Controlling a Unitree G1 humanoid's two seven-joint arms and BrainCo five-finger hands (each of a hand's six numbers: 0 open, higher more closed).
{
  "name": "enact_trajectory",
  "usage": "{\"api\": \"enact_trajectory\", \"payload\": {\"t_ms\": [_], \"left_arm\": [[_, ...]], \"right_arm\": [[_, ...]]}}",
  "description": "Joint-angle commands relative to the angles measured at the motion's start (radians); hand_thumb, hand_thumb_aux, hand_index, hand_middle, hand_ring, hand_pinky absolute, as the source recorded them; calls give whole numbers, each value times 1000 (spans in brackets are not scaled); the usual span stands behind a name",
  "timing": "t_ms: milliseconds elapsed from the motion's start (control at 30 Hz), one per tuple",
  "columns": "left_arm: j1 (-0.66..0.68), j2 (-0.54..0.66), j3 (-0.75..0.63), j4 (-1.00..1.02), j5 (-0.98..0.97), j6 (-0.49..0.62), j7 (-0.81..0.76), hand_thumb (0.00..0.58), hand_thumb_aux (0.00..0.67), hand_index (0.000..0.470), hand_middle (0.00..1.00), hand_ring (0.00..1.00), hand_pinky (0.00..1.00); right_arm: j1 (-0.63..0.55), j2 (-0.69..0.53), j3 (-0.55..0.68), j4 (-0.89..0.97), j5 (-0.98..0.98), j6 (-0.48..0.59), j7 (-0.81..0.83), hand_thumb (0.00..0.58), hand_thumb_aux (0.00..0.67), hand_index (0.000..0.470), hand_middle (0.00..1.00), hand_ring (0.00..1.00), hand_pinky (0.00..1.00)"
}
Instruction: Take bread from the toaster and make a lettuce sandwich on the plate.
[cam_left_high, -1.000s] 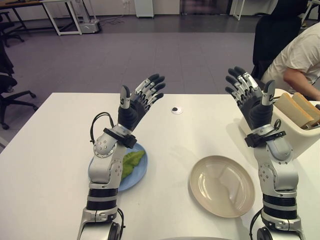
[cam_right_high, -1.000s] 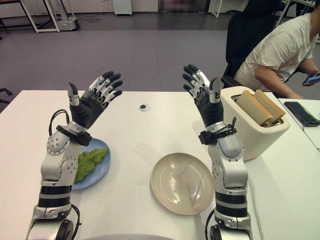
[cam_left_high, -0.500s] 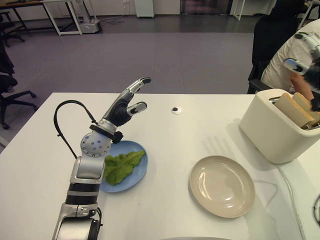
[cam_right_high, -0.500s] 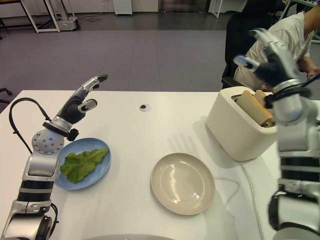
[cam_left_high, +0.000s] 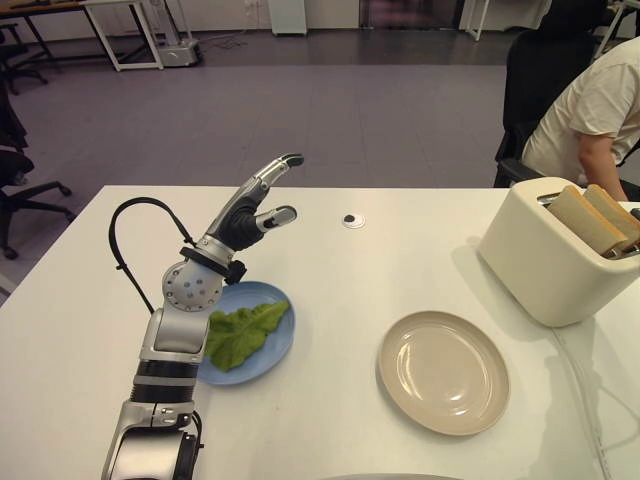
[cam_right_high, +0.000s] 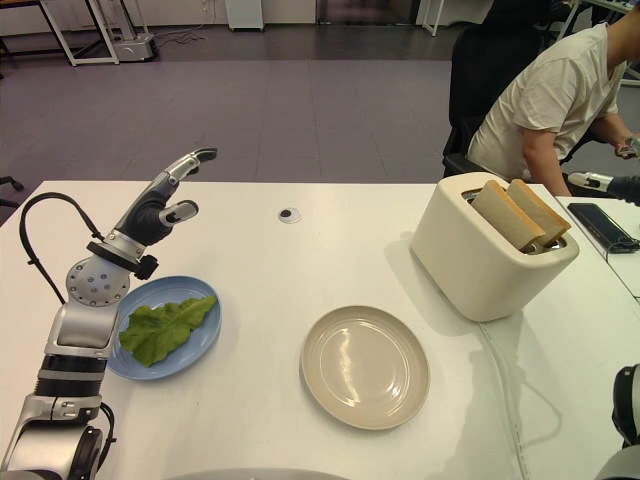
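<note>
Two bread slices stand proud of toaster near worktop right edge, tops exposed for easy grasp. Empty beige plate sits by front edge, between toaster and blue plate, reachable from both sides. Lettuce lies flat on blue plate toward left edge. Left robot hand hovers over blue plate's far rim, open, holding nothing, likely waiting for lettuce step. Right robot hand beyond toaster; cannot tell grip.

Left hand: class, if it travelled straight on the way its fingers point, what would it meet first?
Probably nothing: the left hand is above the table, pointing away and to the right, past the far edge. Depth is hard to judge.
</note>
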Motion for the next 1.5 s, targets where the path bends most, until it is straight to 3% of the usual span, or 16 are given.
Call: {"api": "enact_trajectory", "payload": {"t_ms": [33, 467, 500, 533, 567, 600, 667, 700, 733, 767, 900, 1067, 1133, 1167, 1233, 1500], "left_arm": [[-12, 16, -9, 15, -6, 2, -14, 0, 0, 0, 0, 0, 0], [-19, 17, -11, 22, -6, 0, -26, 0, 0, 0, 0, 0, 0], [-21, 16, -11, 21, -6, 0, -27, 0, 0, 0, 0, 0, 0], [-23, 16, -11, 22, -7, 0, -27, 0, 0, 0, 0, 0, 0], [-25, 16, -11, 24, -8, -1, -28, 0, 0, 0, 0, 0, 0], [-26, 17, -9, 27, -10, -1, -28, 0, 0, 0, 0, 0, 0], [-26, 17, -8, 33, -12, -4, -27, 0, 0, 0, 0, 0, 0], [-25, 17, -8, 34, -12, -4, -26, 0, 0, 0, 0, 0, 0], [-26, 17, -8, 37, -12, -5, -26, 0, 0, 0, 0, 0, 0], [-24, 17, -7, 37, -13, -5, -25, 0, 0, 0, 0, 0, 0], [-14, 20, -1, 37, -16, -7, -23, 0, 0, 0, 0, 0, 0], [-16, 18, -2, 51, -17, -10, -20, 0, 0, 0, 0, 0, 0], [-15, 19, -2, 51, -17, -11, -19, 0, 0, 0, 0, 0, 0], [-16, 20, -1, 53, -18, -12, -18, 0, 0, 0, 0, 0, 0], [-18, 21, 0, 58, -19, -14, -17, 0, 0, 0, 0, 0, 0], [-23, 19, -1, 71, -20, -20, -14, 0, 0, 0, 0, 0, 0]], "right_arm": [[-9, 18, 27, 20, 8, -20, -8, 0, 0, 0, 0, 0, 0], [-5, 110, 103, 73, 10, -37, -23, 0, 0, 0, 0, 0, 0], [-3, 114, 108, 72, 11, -39, -21, 27, 16, 11, 0, 0, 0], [-1, 116, 111, 72, 13, -42, -18, 244, 160, 112, 0, 0, 0], [0, 119, 114, 71, 14, -44, -16, 501, 423, 297, 0, 0, 0], [1, 121, 116, 70, 16, -45, -15, 542, 499, 350, 0, 0, 0], [6, 124, 119, 56, 21, -49, -12, 554, 528, 370, 0, 0, 0], [7, 127, 118, 49, 26, -54, -8, 575, 607, 426, 0, 0, 0], [8, 131, 117, 40, 30, -57, -4, 578, 633, 444, 0, 0, 0], [8, 134, 118, 33, 32, -57, -2, 564, 557, 391, 0, 0, 0], [11, 146, 127, 10, 37, -56, 8, 576, 612, 429, 0, 0, 0], [24, 153, 127, -4, 48, -53, 12, 550, 518, 363, 0, 0, 0], [27, 154, 126, -9, 52, -53, 15, 561, 549, 385, 0, 0, 0], [28, 154, 125, -10, 55, -53, 16, 576, 612, 429, 0, 0, 0], [30, 155, 121, -10, 64, -57, 21, 580, 670, 470, 0, 0, 0], [-16, 114, 53, -60, 108, -82, -57, 580, 670, 470, 0, 0, 0]]}}
